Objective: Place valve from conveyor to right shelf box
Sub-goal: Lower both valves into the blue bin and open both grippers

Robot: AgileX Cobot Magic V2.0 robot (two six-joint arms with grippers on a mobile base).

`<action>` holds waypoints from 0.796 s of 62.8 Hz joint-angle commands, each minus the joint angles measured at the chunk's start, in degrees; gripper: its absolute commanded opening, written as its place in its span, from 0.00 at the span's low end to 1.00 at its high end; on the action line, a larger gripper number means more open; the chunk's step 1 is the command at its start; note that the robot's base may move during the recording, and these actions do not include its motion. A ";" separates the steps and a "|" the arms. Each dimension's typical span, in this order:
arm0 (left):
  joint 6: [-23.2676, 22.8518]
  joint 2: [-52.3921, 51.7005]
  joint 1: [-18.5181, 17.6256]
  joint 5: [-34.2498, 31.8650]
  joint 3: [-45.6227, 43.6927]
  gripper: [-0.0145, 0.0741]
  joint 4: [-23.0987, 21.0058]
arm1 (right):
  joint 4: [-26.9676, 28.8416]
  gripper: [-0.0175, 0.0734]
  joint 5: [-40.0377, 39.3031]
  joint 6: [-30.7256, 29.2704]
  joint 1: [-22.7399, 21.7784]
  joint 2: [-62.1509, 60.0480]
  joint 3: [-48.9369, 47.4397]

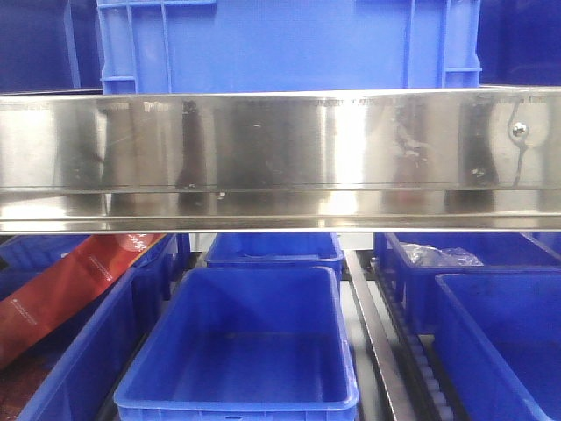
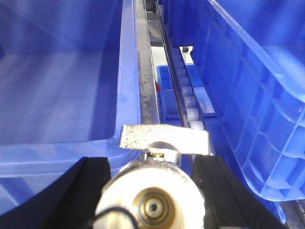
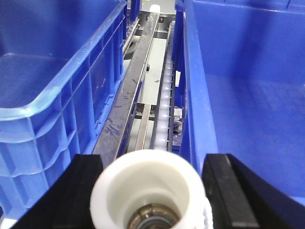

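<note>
In the left wrist view my left gripper is shut on a metal valve with a flat silver butterfly handle and a brass bore. It hangs over the roller track between two blue boxes. In the right wrist view my right gripper is shut on a second valve, whose white plastic end faces the camera. It sits above the gap beside the right blue box. The shelf's mirror-like steel rail crosses the front view. The conveyor is out of view, and neither gripper shows in the front view.
Blue boxes fill the lower shelf level: an empty middle one, right ones, and a left one with a red package. White rollers and steel rails run between boxes. Another blue box stands on top.
</note>
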 commanded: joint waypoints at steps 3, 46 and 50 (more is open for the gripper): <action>-0.34 -0.29 -0.30 -2.86 -0.89 0.04 -0.58 | -0.14 0.02 -4.72 -0.29 0.01 -0.59 -1.08; 0.08 19.11 -19.03 -1.31 -30.95 0.04 2.24 | -0.14 0.02 -4.20 -0.29 10.23 12.21 -25.69; 0.08 23.82 -21.43 -1.18 -37.02 0.04 2.13 | -0.14 0.02 -4.06 -0.29 12.87 16.06 -30.30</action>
